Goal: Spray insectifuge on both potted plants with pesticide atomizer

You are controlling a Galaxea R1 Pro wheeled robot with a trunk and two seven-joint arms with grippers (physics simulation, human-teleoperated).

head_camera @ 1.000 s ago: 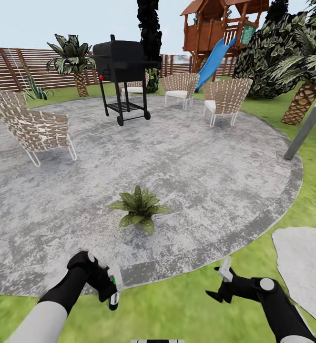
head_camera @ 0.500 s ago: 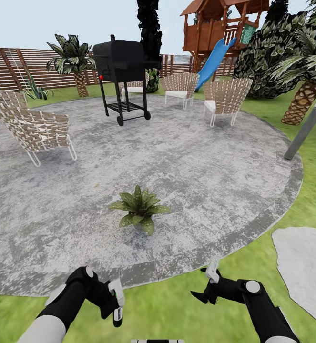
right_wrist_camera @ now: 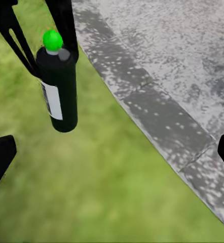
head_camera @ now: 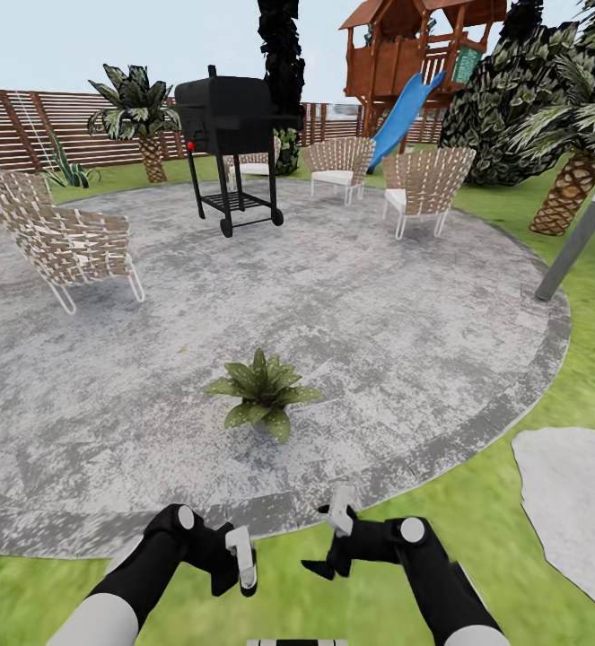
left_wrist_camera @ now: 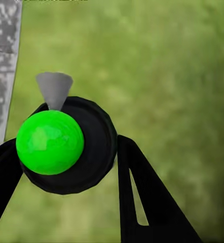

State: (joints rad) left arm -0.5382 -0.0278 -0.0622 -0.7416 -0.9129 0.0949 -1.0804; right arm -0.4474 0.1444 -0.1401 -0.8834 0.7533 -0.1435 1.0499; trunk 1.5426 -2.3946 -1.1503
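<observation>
Grass is filling the lower part of the head view, where both black arms are reaching in over the green lawn (head_camera: 512,386) just short of the round grey paved patio (head_camera: 351,296). The left end effector (head_camera: 241,567), at lower centre-left, is gripping the dark green-black cylindrical spray bottle with a white label (right_wrist_camera: 59,83), its two black fingers (right_wrist_camera: 66,25) pressing the bottle's neck from either side. In the right wrist view the bottle is hanging upright above the grass, a bright green ball beside a grey nozzle on its top. The right end effector (head_camera: 333,538), at lower centre, is standing spread apart with nothing between its fingers, near the left one and pointing toward the bottle. Above them, in the middle of the frame, a low rosette of broad pointed green leaves in a tiny grey pot (head_camera: 263,392) is sitting on the patio, well apart from the bottle. A black wheeled barbecue grill (head_camera: 230,135) and woven wicker chairs (head_camera: 64,238) are standing in the upper half.
</observation>
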